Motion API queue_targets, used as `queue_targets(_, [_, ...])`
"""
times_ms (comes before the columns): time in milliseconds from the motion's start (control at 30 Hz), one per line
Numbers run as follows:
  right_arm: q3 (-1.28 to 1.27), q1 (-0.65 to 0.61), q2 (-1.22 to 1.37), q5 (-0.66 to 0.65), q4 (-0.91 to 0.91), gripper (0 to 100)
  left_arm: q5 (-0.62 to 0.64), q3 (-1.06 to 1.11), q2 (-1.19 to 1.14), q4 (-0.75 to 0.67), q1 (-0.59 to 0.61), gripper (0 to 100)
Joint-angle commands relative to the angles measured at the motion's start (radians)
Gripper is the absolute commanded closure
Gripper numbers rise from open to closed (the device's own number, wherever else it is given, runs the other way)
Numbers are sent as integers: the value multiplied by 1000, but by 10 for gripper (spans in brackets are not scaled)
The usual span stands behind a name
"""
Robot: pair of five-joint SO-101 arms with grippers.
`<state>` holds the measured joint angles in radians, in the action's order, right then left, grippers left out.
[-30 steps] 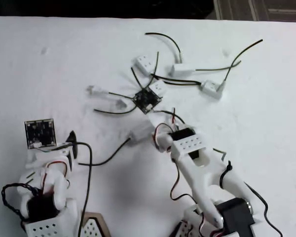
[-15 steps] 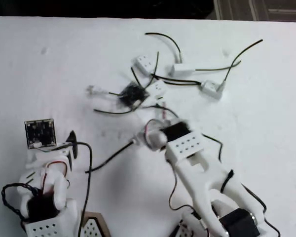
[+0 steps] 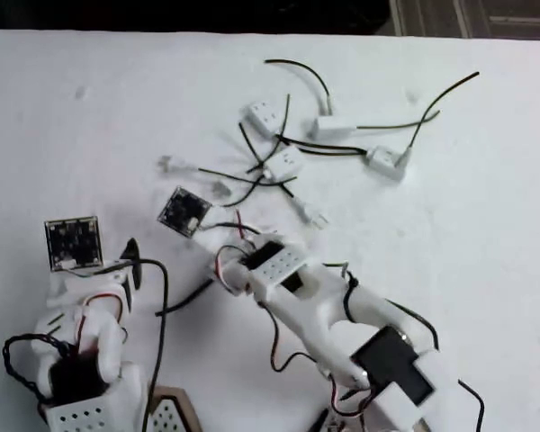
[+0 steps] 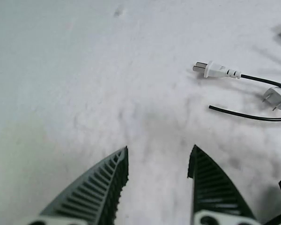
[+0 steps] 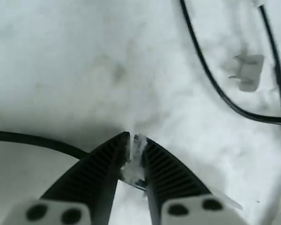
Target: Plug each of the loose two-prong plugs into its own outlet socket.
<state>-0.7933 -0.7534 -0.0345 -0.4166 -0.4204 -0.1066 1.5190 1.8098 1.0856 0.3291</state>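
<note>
My right gripper (image 5: pixel 133 138) is shut on a white plug (image 5: pixel 132 165) whose black cable (image 5: pixel 35 140) trails off along the table. In the high view that gripper (image 3: pixel 218 263) sits left of centre, under its wrist. Another two-prong plug (image 4: pixel 214 70) and a small cordless plug (image 4: pixel 275 98) lie ahead of my left gripper (image 4: pixel 160 152), which stands open over bare table. From above they are the long plug (image 3: pixel 168 165) and the small plug (image 3: pixel 220 190). White outlet sockets (image 3: pixel 265 115) (image 3: pixel 288 160) (image 3: pixel 384 162) lie at the back among black cables. The left gripper (image 3: pixel 131 256) is near the front left.
A further plug (image 3: pixel 315 216) lies at the centre. A long white socket block (image 3: pixel 335 126) sits at the back. Loose black cables (image 3: pixel 297 144) cross the middle. The white table (image 3: pixel 90 126) is bare at the far left and far right.
The right arm has swung left and towards the front, dragging the held plug and its cable. The left arm has not moved.
</note>
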Motion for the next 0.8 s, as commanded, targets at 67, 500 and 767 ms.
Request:
queue_targets(67, [57,-19,-36,8,-125,981,-11,-8,7,-18,8,779])
queue_targets(500, [180,-28,-41,6,-441,981,-11,-8,7,-17,8,779])
queue_targets(767, [460,79,-39,8,-633,981,-11,-8,7,-17,8,779])
